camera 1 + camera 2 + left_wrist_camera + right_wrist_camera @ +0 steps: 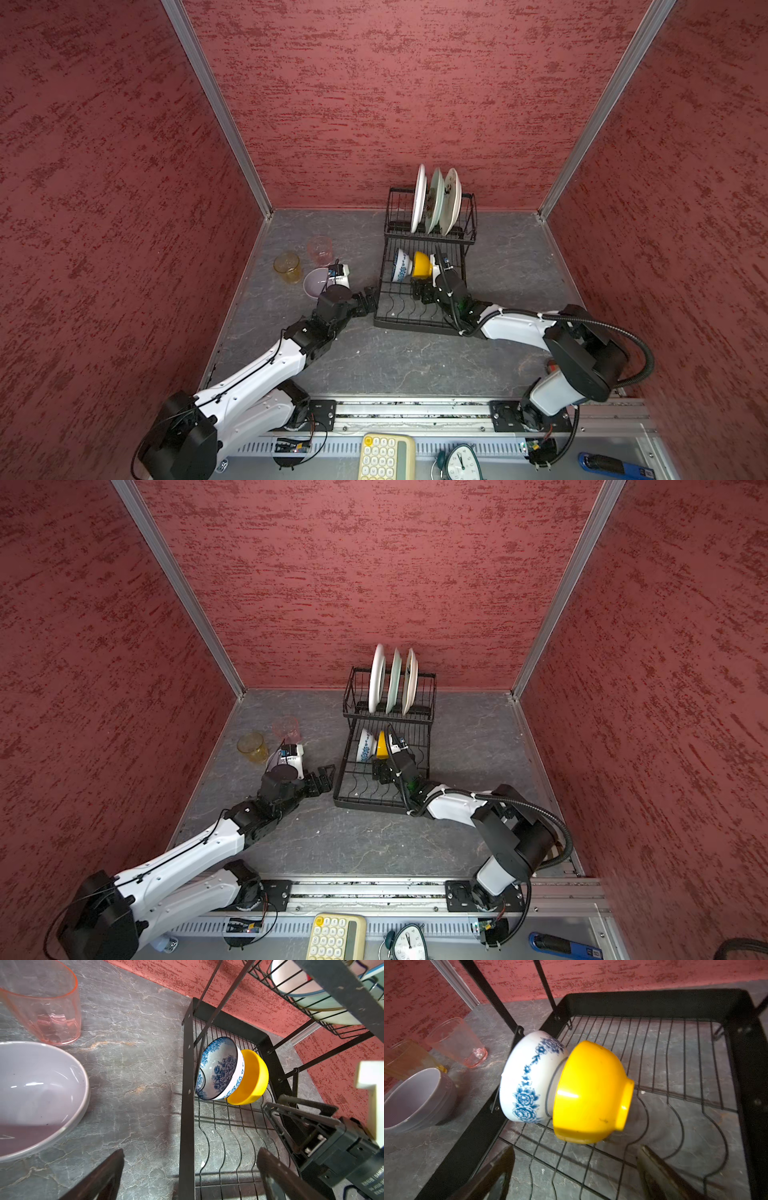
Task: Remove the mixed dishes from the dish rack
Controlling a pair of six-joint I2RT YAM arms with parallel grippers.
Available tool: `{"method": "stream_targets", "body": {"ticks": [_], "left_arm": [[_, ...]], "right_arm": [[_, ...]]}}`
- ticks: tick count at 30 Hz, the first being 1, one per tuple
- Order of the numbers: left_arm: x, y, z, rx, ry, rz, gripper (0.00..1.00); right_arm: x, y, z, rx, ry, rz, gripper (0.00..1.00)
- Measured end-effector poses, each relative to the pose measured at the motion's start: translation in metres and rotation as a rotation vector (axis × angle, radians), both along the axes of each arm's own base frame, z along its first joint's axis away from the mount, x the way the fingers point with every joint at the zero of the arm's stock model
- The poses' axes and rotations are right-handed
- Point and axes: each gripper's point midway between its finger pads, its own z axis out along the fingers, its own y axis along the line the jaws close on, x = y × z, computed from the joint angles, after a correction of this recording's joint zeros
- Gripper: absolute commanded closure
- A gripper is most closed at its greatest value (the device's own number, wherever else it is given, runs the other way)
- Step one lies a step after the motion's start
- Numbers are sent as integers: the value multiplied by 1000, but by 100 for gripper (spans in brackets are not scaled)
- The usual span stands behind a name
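Grey marbled tabletop (pixel 415 365) carries the dish rack (pixel 415 327), where the yellow bowl (pixel 589 1093) leans on edge against the blue-white bowl (pixel 525 1082); the right gripper (pixel 575 1159), on its near side, and the left gripper (pixel 370 299) both stand fingers-apart and empty, so a glancing pinch might topple both bowls.

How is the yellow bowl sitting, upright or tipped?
Tipped on its side. The yellow bowl rests on the dish rack, mouth against the base of the blue-white bowl, foot sideways.
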Motion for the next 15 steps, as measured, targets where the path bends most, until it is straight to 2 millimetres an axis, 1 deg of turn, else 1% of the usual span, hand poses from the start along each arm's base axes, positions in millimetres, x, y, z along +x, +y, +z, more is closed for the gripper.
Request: {"method": "stream_targets", "body": {"ticks": [3, 7, 15], "left_arm": [[0, 1, 4, -6, -15, 6, 1], [2, 2, 8, -10, -32, 16, 1], [3, 3, 7, -5, -31, 22, 1]], "right_arm": [[8, 6, 2, 9, -5, 18, 11], [17, 4, 0, 15, -2, 11, 10], [21, -2, -3, 21, 10, -24, 10]]}}
